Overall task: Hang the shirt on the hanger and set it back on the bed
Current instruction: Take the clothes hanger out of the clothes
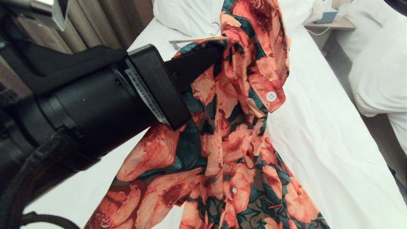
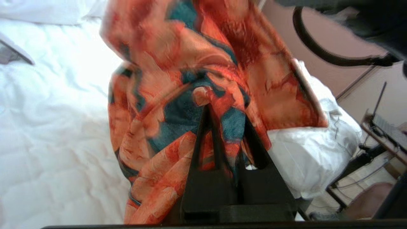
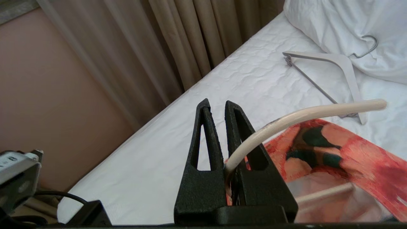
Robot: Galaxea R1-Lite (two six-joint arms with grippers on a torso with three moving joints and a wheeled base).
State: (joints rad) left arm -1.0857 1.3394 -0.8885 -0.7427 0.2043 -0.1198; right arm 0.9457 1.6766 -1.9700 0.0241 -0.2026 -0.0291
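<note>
The left gripper (image 2: 222, 109) pinched a fold of the shirt (image 1: 229, 143) above the bed (image 1: 318, 133) (jaws nearly together); the right gripper (image 3: 216, 108) clamped the hanger (image 3: 286, 119).

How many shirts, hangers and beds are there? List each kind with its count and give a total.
Shirts: 1, the flowered shirt
Hangers: 2, the cream hanger and the white hanger
Beds: 2, the near bed and the far bed
Total: 5

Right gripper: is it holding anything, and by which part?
Yes. The right gripper is shut on the hanger, pinching its cream-white arm low between the jaws. The shirt hangs just beside it.
</note>
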